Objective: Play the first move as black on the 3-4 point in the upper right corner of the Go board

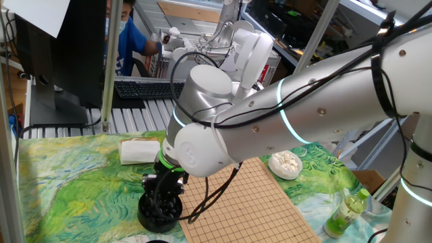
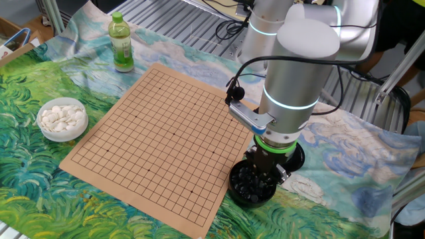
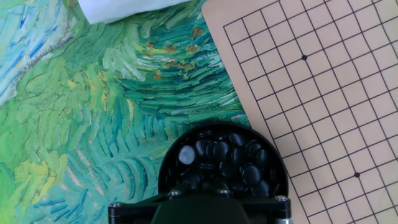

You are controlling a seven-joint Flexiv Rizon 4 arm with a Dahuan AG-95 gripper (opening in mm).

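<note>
- Black bowl (image 2: 252,184) of black stones (image 3: 221,160) sits nearest on the table (image 2: 40,192), just off the near right edge of the Go board; many glossy stones lie heaped in it, too many to count.
- Gripper (image 2: 267,171) hangs straight over that bowl, low at its rim; its fingertips are hidden in every view, so I cannot tell whether they are spread or pressed together, nor whether a stone is held.
- One Go board (image 2: 159,136), tan with thin dark grid lines, lies flat in the middle of the table; no stone shows on the part in view.
- Table covering is a painted cloth of swirling greens, blues and yellows.
- One white bowl (image 2: 62,120) of white stones stands just beside the board's left edge.
- One green bottle (image 2: 121,44) stands upright near the board's far corner.
- One white folded cloth (image 1: 140,150) lies on the table, apart from the board.
- Beyond the table run metal rollers, a keyboard (image 1: 145,88) and a dark monitor; one person in blue (image 1: 128,37) sits at the back.
</note>
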